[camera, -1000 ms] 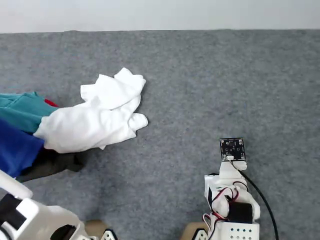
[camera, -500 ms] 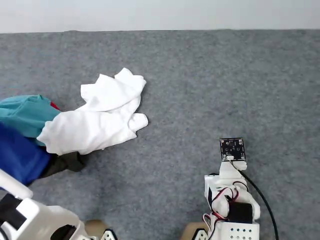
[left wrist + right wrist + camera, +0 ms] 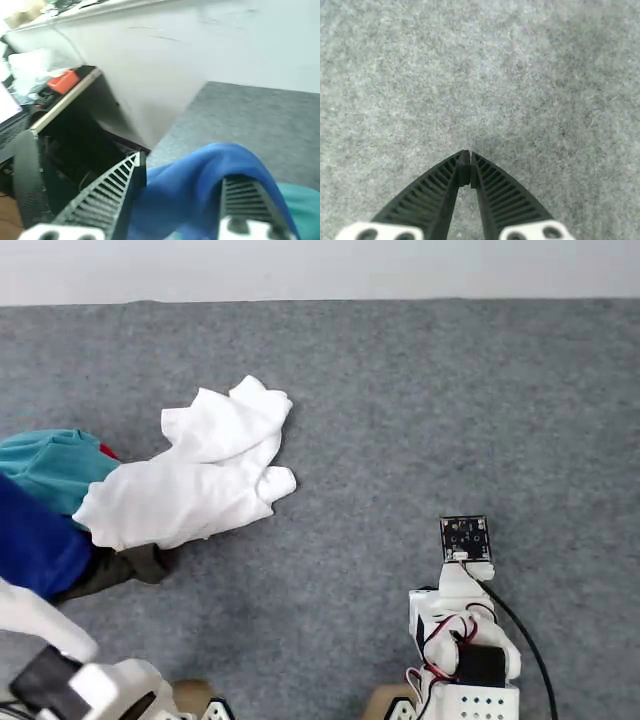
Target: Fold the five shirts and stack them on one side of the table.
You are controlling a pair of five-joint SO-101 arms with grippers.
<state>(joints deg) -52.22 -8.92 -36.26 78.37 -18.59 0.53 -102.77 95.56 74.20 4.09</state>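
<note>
L gripper (image 3: 187,172) has blue shirt (image 3: 35,545) bunched in its part-spread jaws at table's (image 3: 450,390) left edge, teal shirt (image 3: 50,465), dark shirt (image 3: 120,565) & white shirt (image 3: 190,480) heaped right beside it; R gripper (image 3: 466,167) is pinched fully closed on nothing, low over bare table near front

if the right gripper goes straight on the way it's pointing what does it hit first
The grey mat: the right gripper, fingers shut, points down at a bare patch of it, with nothing in between. How far off the mat is, I can't tell.
</note>
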